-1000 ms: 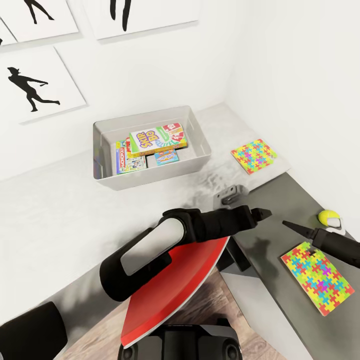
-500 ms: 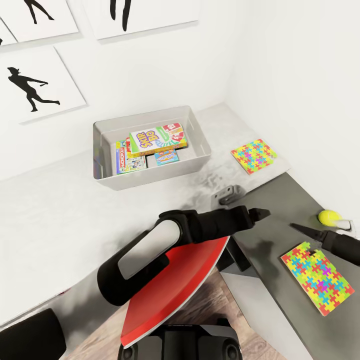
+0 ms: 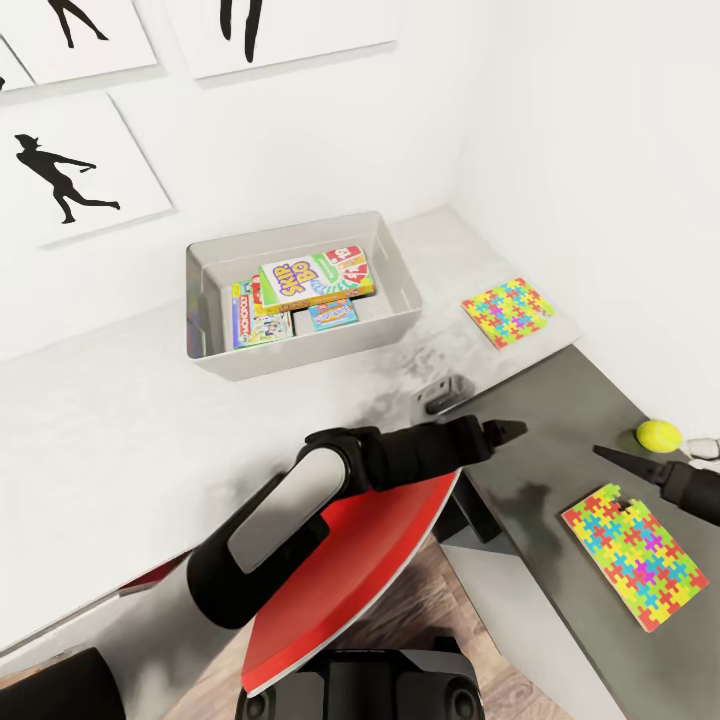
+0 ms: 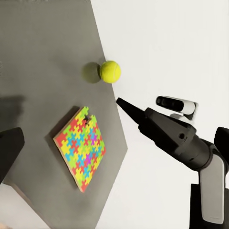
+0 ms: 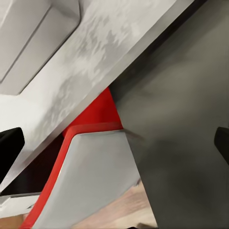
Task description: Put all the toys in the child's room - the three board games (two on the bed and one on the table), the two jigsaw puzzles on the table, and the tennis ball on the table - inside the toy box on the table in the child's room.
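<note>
The grey toy box stands on the table's light top by the wall. In it lie the board games: SKIP-BO, MONOPOLY and a small blue one. One jigsaw puzzle lies right of the box. The other puzzle rests on the dark wing, with the tennis ball beyond it. My left gripper hovers open over the wing's near corner, empty. To the right, my right gripper hangs open between ball and puzzle, touching neither.
Walls close the corner behind and to the right of the desk, with silhouette pictures hung above. A red and grey seat sits under the desk's inner corner. Wooden floor shows below.
My left arm has sunk and pulled back a little to the left. The right gripper has drawn away to the right, uncovering the tennis ball. The toys lie still.
</note>
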